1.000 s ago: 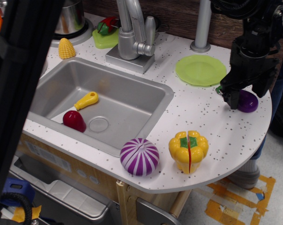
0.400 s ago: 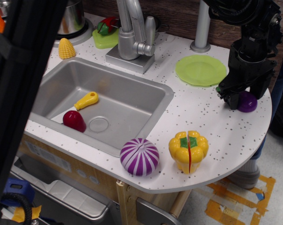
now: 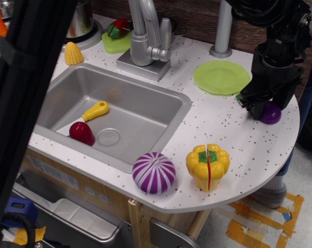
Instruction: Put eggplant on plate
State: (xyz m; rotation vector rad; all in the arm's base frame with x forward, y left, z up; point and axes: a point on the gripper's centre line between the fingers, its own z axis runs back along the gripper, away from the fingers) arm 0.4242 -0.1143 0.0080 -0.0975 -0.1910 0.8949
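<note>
- Since a second ago the gripper [image 3: 259,106] has shifted slightly toward the plate [image 3: 221,77]; the eggplant [image 3: 271,112] has gone with it, now a little nearer the plate's rim than before.
- Eggplant sits at the counter's [image 3: 233,134] far right edge, at about 4 o'clock from the plate, close to it but not on it. Only its purple rounded end shows; the rest is hidden behind the black gripper body. A speck of green peeks out at the gripper's left side.
- Fingers: the gripper is down over the eggplant, but whether the fingers are pinching it or merely straddling it I cannot tell; the black housing blocks them.
- Cannot tell if the eggplant touches the counter or is just lifted.
- Plate lies flat, nothing on it, at 3 o'clock from the faucet [image 3: 145,36].
- Sink [image 3: 145,111] holds a dark red toy [image 3: 82,133] and a yellow piece [image 3: 95,110], near each other by the drain.
- Along the front edge: striped onion [image 3: 154,172] at left, yellow pepper [image 3: 208,166] just beside it at 3 o'clock, apart.
- Corn [image 3: 73,53] stands at 11 o'clock of the sink.
</note>
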